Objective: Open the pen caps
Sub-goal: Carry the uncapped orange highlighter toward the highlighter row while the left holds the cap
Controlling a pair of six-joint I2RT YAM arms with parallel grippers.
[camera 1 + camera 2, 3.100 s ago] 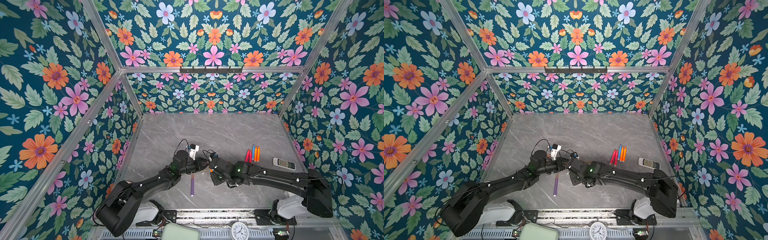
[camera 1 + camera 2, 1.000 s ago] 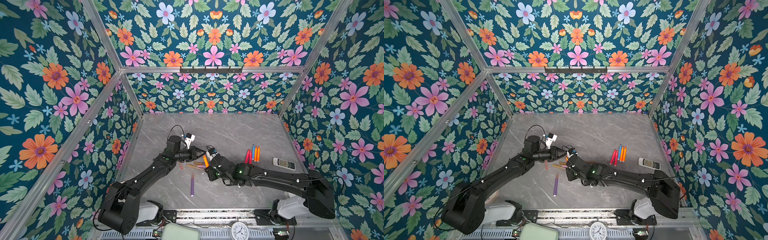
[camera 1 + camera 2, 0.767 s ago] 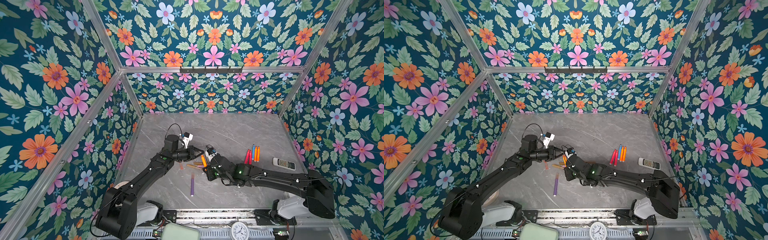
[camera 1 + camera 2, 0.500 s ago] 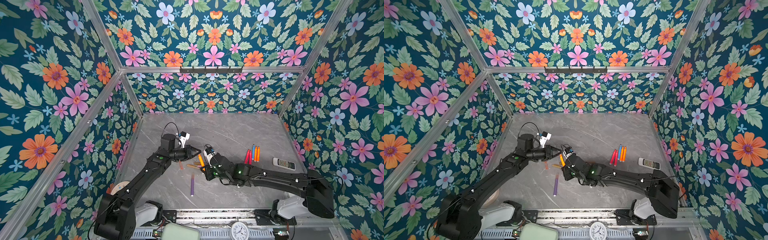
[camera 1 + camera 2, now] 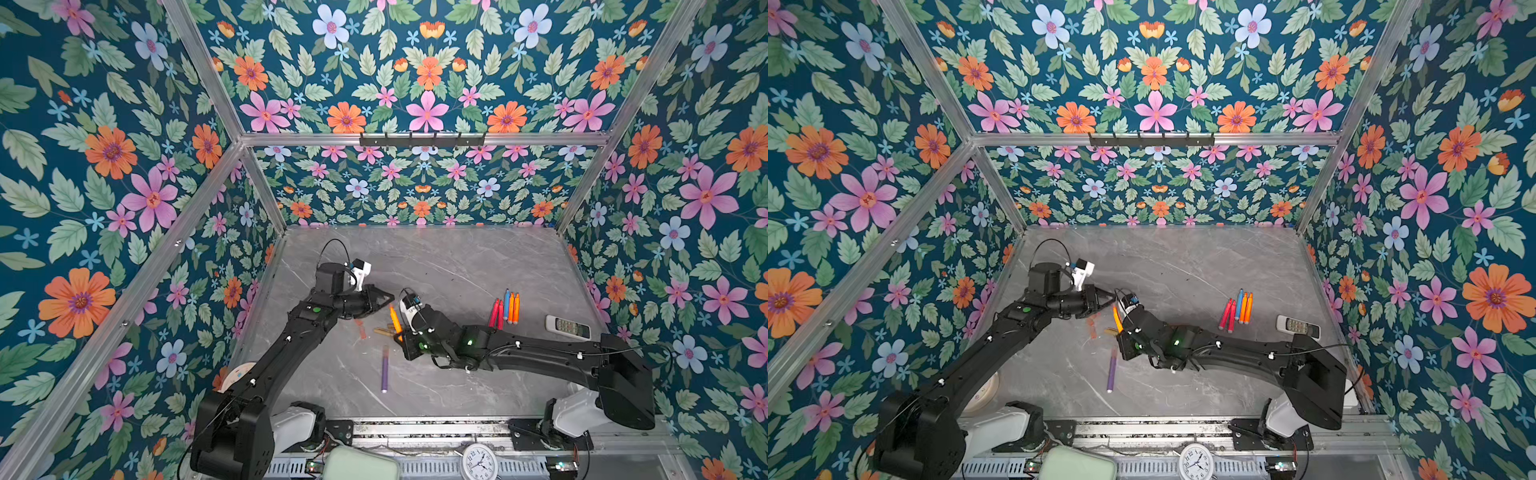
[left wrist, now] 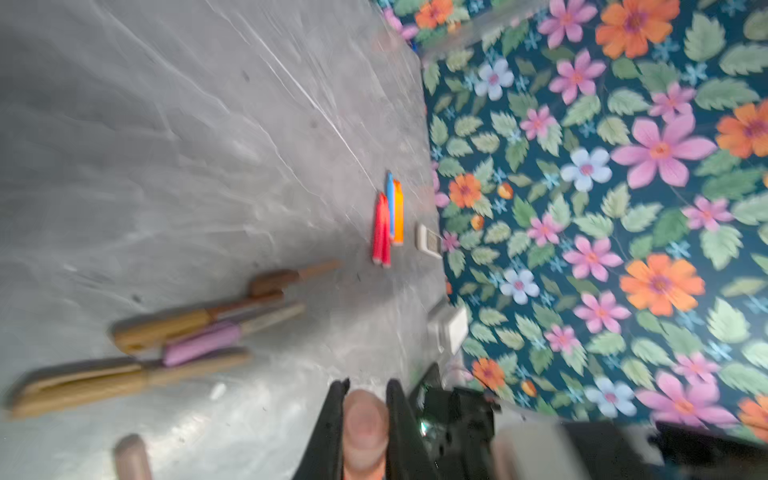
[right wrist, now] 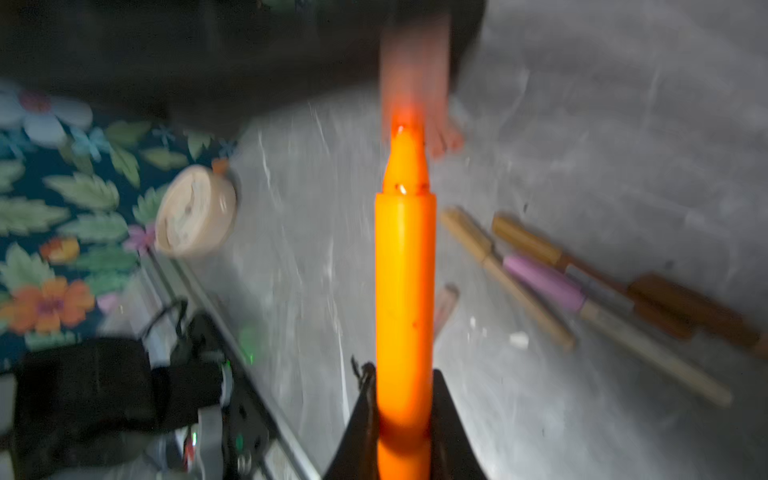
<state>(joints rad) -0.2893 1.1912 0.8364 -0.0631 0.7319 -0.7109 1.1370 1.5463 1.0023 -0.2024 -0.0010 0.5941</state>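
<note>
Now, left jaws clamped on pink cap (image 6: pixel 365 428), right jaws gripping uncapped orange pen (image 7: pixel 405 270), remote (image 5: pixel 567 327) print illegible

We look steeply down from the front in both top views over the whole table (image 5: pixel 457 257), we ride close behind the left gripper (image 6: pixel 365 395) facing the right wall (image 6: pixel 582 166), behind the right gripper (image 7: pixel 402 374) facing left, both catching the brown pens (image 6: pixel 162 328).

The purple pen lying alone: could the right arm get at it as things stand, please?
Probably yes: the purple pen lies close, nothing between. But the right gripper is shut on an orange pen.
</note>
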